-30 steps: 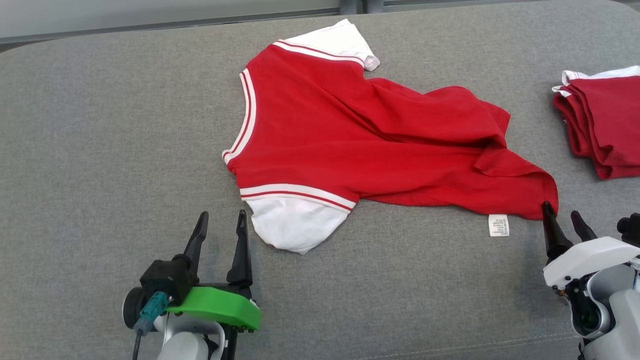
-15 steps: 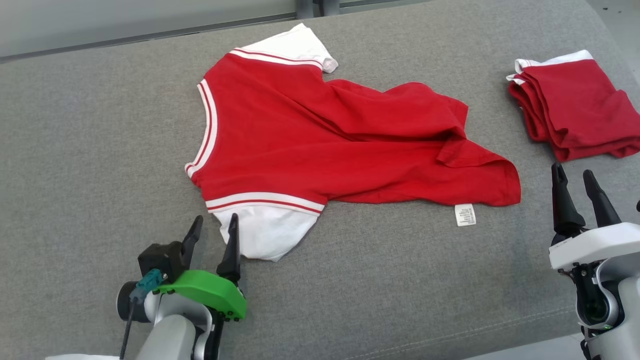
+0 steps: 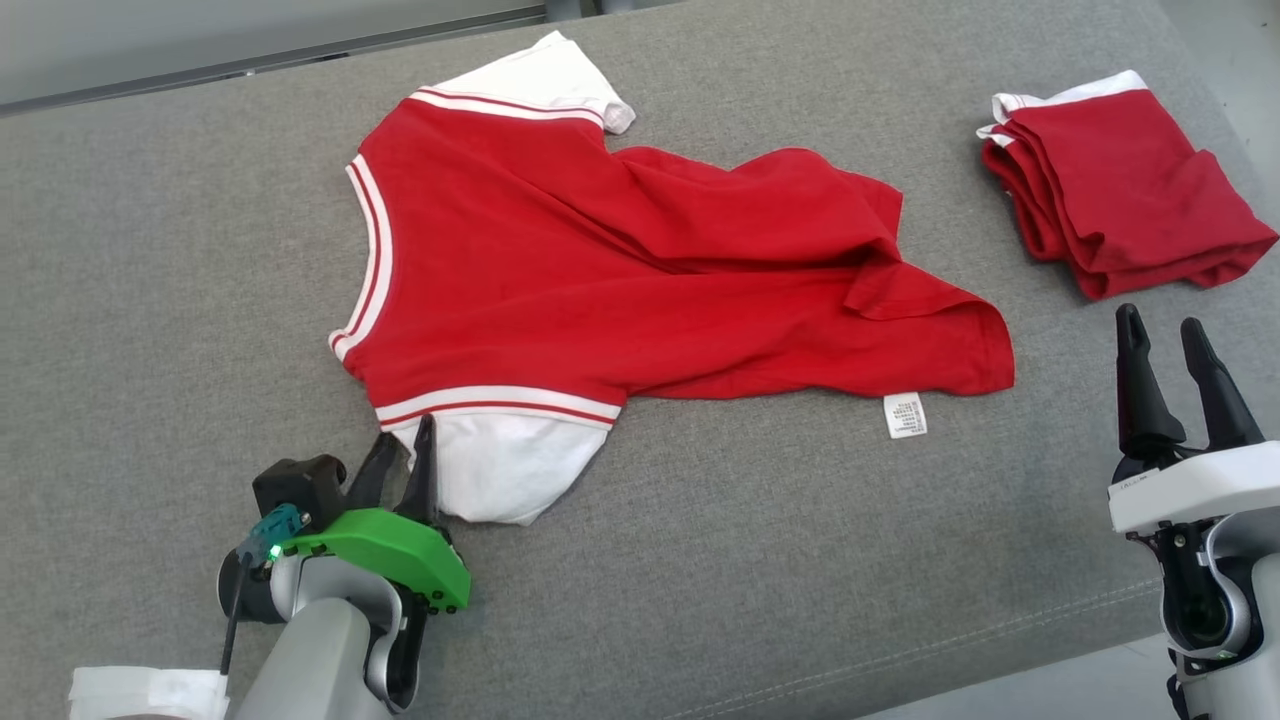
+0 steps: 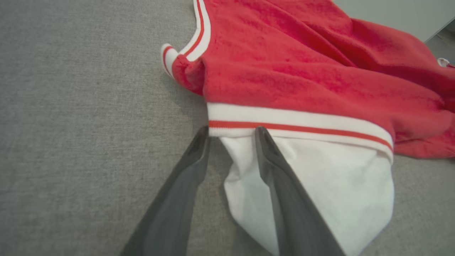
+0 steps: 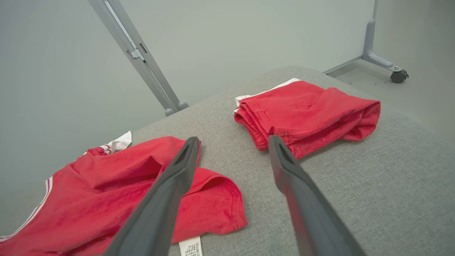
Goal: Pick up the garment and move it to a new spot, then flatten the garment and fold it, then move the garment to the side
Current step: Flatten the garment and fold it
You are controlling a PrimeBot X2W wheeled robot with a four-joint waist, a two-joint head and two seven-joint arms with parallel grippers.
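While my left gripper (image 3: 405, 432) straddles the sleeve edge of the garment (image 3: 600, 270), fingers apart, seemingly not pinching, my right gripper (image 3: 1159, 320) hangs spread near its hem

The garment (image 3: 620, 270) is a red T-shirt with short white sleeves. A white band with a thin red stripe runs along each shoulder seam and around the round neckline (image 3: 365, 260). It lies spread out but rumpled on the grey fabric surface (image 3: 160, 250), neckline toward the robot's left and hem (image 3: 985, 350) toward its right. One sleeve (image 3: 500, 465) lies flat at the near side and the other sleeve (image 3: 540, 80) at the far side. The chest part is fairly smooth. Toward the hem the red cloth bunches into long diagonal folds, and one flap is turned over on itself. A small white label (image 3: 904, 416) sticks out from the near edge by the hem.
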